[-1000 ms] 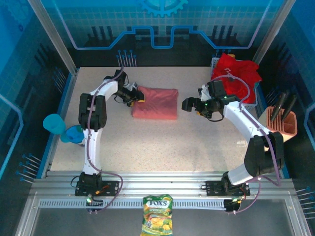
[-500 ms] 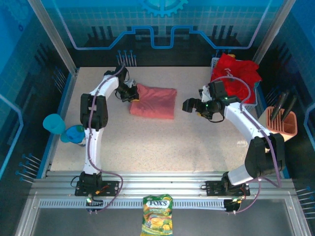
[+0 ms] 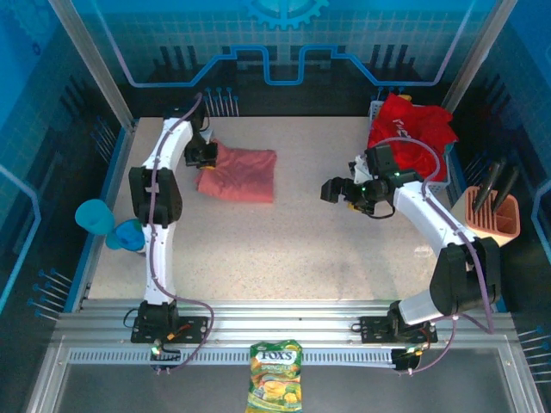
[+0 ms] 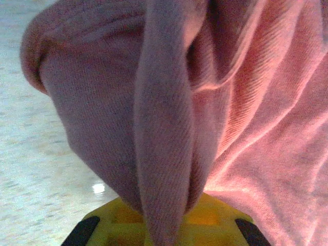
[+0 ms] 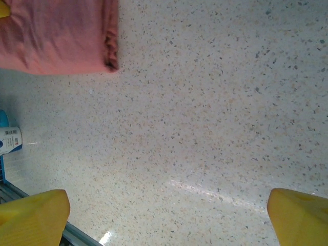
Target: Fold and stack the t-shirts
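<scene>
Left gripper (image 3: 207,158) is clamped on the salmon-pink t-shirt (image 3: 244,175), probably so it can be dragged aside for stacking.

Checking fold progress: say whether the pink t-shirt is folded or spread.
Folded: the pink t-shirt lies as a compact layered bundle, one edge bunched in the shut left gripper.

T-shirt (image 3: 244,175) far L, others (image 3: 411,129) in basket (image 3: 376,109) far R
</scene>
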`<action>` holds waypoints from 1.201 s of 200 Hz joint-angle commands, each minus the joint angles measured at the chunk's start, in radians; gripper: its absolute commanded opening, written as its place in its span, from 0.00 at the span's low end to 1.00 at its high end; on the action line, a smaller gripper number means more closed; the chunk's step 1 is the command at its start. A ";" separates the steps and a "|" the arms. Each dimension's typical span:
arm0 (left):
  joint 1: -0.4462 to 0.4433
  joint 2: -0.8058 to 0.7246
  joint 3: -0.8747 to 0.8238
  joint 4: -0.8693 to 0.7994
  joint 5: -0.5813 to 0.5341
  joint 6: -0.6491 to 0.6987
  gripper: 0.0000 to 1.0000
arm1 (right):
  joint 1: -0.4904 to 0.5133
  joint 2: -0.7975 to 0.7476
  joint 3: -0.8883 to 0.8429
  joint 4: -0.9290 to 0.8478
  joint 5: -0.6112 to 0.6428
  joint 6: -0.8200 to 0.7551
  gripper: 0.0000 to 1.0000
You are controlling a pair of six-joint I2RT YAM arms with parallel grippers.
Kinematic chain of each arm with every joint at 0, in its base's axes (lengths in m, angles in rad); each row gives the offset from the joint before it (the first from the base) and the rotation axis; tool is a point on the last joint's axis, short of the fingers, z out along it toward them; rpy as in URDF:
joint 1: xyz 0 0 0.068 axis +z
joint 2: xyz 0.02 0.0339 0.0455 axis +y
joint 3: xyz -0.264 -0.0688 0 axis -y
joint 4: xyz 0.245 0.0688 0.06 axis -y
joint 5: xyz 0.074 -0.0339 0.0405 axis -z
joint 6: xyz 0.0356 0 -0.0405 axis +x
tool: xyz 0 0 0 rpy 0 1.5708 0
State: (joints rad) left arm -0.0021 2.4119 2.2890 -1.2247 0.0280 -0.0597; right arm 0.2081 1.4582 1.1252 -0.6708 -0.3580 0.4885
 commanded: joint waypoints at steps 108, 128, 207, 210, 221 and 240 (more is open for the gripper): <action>0.159 0.073 0.234 -0.053 -0.406 0.166 0.05 | 0.077 0.072 0.083 -0.106 0.031 0.004 1.00; 0.183 0.087 0.233 -0.047 -0.407 0.179 0.05 | 0.100 0.103 0.118 -0.119 0.043 -0.001 1.00; 0.258 0.053 0.122 0.017 -0.386 0.171 0.07 | 0.145 0.164 0.187 -0.156 0.040 -0.007 1.00; 0.263 0.050 0.115 0.023 -0.380 0.168 0.07 | 0.146 0.169 0.194 -0.164 0.044 -0.010 1.00; 0.278 0.055 0.120 0.027 -0.355 0.163 0.08 | 0.151 0.188 0.214 -0.179 0.048 -0.018 1.00; 0.283 0.094 0.161 0.008 -0.349 0.157 0.08 | 0.164 0.212 0.234 -0.190 0.051 -0.015 0.99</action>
State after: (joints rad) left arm 0.2577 2.5107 2.4184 -1.2194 -0.3336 0.0887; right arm 0.3485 1.6344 1.3121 -0.8055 -0.3164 0.4881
